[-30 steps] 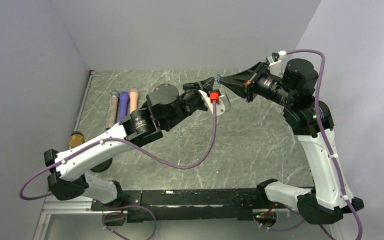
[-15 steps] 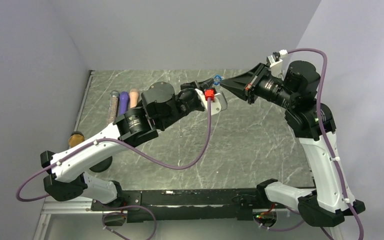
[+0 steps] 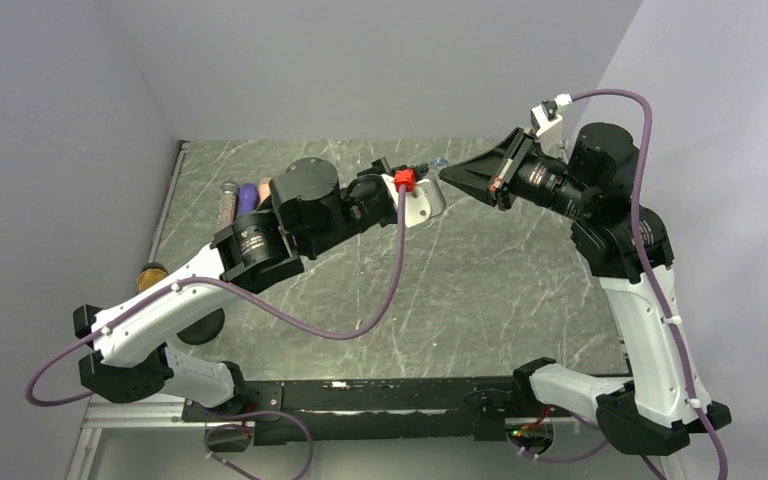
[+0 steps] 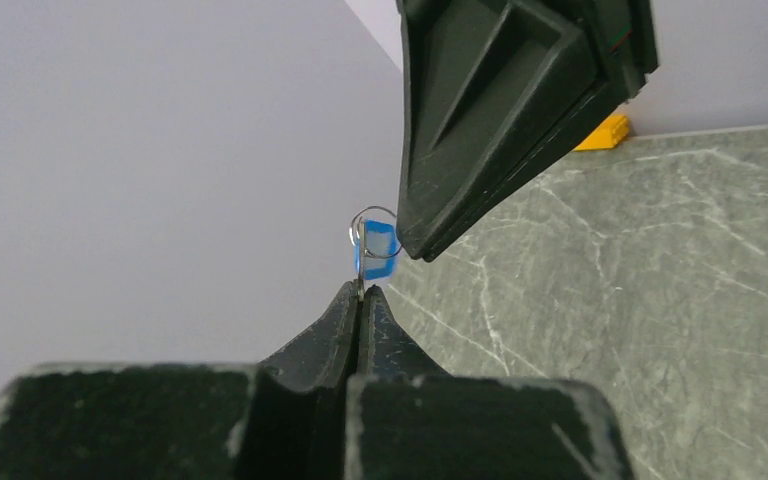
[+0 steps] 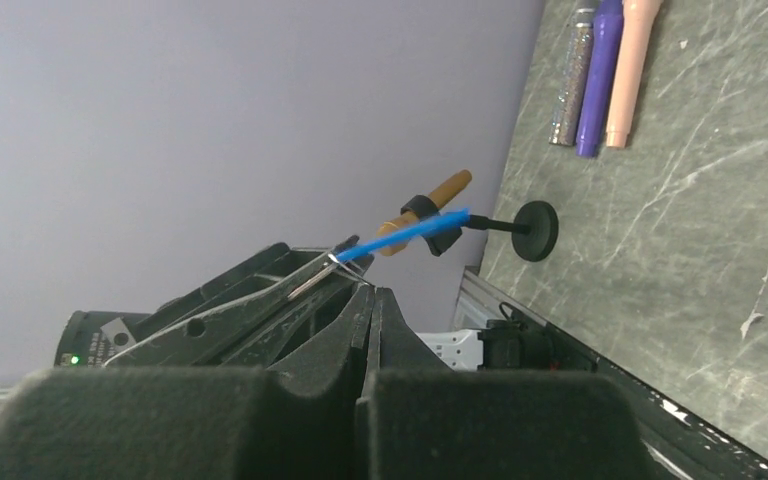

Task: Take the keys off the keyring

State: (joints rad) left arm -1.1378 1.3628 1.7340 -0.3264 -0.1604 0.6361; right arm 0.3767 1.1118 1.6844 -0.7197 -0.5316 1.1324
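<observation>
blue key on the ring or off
on: the wire ring loops around the blue key pinched in the left fingers

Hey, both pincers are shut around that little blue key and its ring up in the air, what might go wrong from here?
The left pincer grips the key only by the end of its silvery blade. A pull may slip it out, and it would fall to the table below. The right pincer seems to pinch the thin wire keyring at its very tip, so it may bend the ring or lose it.
</observation>
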